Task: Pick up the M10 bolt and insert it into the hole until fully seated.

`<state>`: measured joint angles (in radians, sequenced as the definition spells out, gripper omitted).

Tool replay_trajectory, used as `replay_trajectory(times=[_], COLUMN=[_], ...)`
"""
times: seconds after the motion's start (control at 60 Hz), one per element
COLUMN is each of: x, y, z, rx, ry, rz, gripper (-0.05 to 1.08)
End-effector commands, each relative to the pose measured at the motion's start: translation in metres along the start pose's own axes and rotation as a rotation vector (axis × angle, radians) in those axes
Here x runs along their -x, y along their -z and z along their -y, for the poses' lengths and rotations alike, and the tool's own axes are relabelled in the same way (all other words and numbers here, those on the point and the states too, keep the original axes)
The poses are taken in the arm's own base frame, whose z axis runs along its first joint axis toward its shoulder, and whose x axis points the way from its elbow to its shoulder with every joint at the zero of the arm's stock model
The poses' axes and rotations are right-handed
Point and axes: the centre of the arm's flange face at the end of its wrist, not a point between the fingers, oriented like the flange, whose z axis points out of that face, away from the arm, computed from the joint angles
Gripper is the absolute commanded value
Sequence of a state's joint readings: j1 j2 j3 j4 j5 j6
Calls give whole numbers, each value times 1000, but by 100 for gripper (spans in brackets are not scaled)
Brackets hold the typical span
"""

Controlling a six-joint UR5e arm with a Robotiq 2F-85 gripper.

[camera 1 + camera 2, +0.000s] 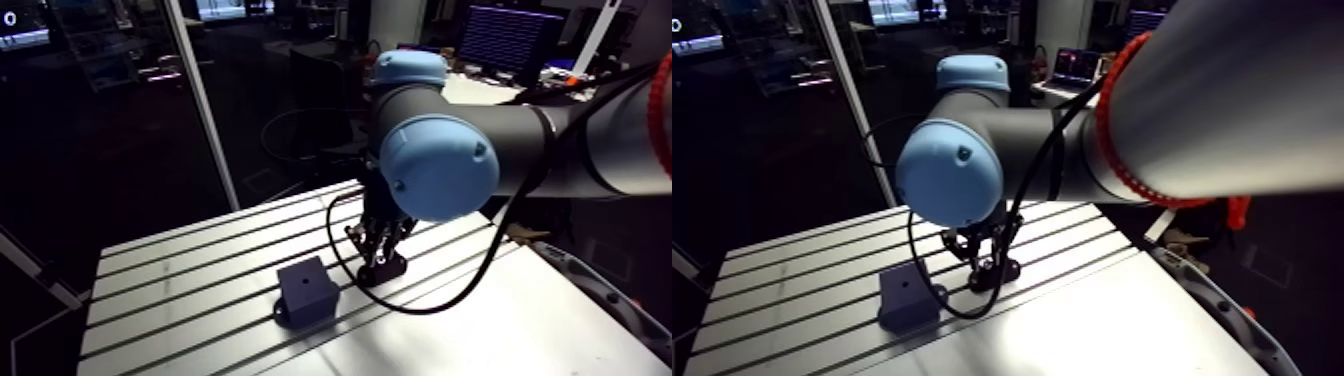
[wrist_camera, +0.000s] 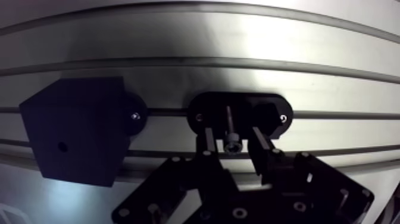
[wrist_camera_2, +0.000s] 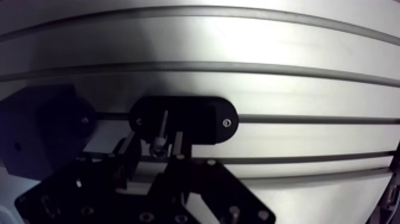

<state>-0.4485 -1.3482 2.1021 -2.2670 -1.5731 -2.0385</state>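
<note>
**Tool straddling the bolt in its holder, not yet pinching**

I am looking down the wrist view at the bolt (image 2: 229, 125), which is sitting in the black oval holder (image 2: 268, 107) bolted to the table (image 2: 238, 42). Its thin shank is running down into the holder and its head is pointing up towards the camera. The tool (image 2: 231, 136) is hanging directly over the holder with its fingers (image 2: 206, 143) spread, one on each side of the bolt head. I am seeing a sliver of gap on both sides, so I am judging that nothing is pinched yet.

I am expecting the bolt to be small, rigid steel: light for this arm, impossible to crush, but smooth and round, so it is likely to roll or tip in a loose grip. I am planning to clamp across the head or just under it, squarely, so the shank is hanging straight for the insertion.

The black block (image 2: 74, 134) with the hole (image 2: 62, 146) is standing just beside the holder, on the same slot of the table.
</note>
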Motion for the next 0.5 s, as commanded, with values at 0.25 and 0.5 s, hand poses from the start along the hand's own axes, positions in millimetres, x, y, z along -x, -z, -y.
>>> replay_trajectory(times=[0.25, 0.5], x=[0, 1], y=[0, 0], z=[-3, -3], rx=[1, 2], ry=[-3, -2], rz=[2, 2], gripper=[61, 64])
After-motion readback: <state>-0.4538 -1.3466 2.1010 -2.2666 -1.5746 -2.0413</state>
